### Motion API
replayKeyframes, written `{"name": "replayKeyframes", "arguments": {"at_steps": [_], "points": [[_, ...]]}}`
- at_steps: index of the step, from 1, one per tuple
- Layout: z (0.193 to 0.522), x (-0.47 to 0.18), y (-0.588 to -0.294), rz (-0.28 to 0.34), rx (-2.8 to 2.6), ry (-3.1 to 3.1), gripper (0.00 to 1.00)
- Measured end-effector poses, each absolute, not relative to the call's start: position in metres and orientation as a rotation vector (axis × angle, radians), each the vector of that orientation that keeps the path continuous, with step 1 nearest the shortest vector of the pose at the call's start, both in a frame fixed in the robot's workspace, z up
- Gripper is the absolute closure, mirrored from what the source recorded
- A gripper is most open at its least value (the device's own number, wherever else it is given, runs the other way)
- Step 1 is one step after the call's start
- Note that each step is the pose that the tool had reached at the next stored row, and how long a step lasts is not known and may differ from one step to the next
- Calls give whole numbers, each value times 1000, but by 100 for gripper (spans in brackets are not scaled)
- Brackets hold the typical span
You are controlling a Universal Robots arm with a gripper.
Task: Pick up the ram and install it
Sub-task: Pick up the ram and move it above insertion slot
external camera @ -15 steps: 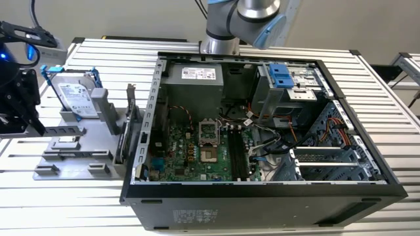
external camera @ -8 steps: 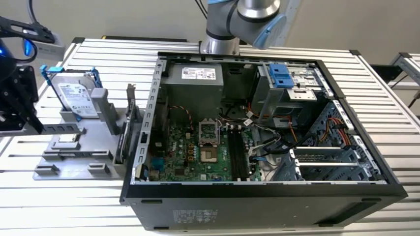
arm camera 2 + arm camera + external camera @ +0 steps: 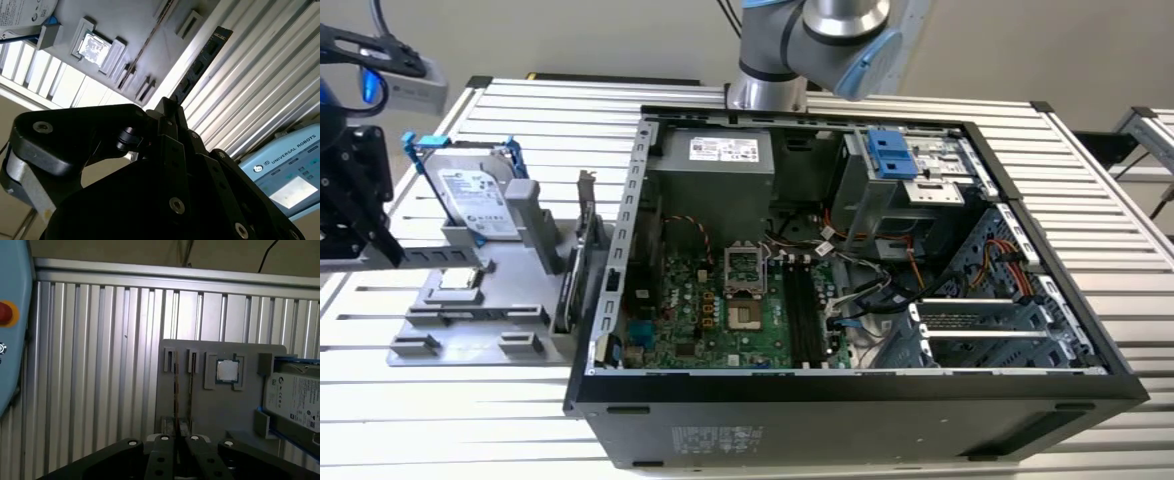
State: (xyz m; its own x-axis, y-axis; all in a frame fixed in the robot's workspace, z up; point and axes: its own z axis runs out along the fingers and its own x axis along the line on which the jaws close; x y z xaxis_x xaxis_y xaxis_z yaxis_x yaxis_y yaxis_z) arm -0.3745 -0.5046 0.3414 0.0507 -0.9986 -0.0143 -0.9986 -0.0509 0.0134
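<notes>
The gripper [image 3: 177,441] hangs over the table [image 3: 454,430], its fingers [image 3: 161,460] drawn close together and pinching the ram [image 3: 199,63] In the first wrist view the ram is edge-on, a thin line running out from the fingertips. In the second wrist view its chip side shows against the slats, just off the edge of the grey tray [image 3: 215,410] The tray sits toward the table's end on the exterior view's left. It carries a drive [image 3: 470,195], a processor [image 3: 227,371] and, at its case-side edge, an upright card [image 3: 587,235] The open case [image 3: 854,400] lies mid-table, just beside the tray
</notes>
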Motion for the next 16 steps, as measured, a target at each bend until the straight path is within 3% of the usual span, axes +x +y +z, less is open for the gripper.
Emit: {"name": "replayKeyframes", "arguments": {"at_steps": [16], "points": [[355,-375,-505,31,-2277,2164,100]]}}
